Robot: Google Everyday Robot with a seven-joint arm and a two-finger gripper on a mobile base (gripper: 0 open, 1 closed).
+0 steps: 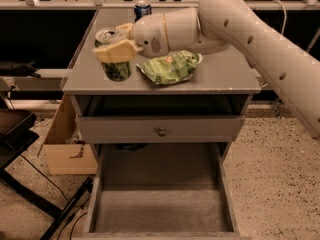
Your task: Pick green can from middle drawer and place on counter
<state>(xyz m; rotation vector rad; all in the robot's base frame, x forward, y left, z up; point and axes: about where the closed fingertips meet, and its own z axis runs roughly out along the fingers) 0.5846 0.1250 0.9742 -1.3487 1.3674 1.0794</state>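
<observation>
While the cream two-finger gripper (116,51) pinches the small dark-green metal can (117,70), it should seat it upright on the flat grey counter (220,76) beneath before releasing.

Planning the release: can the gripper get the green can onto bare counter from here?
Likely yes. The gripper, shut on the green can, is over the counter at its bare front left; the chip bag lies aside, the blue can behind.
</observation>
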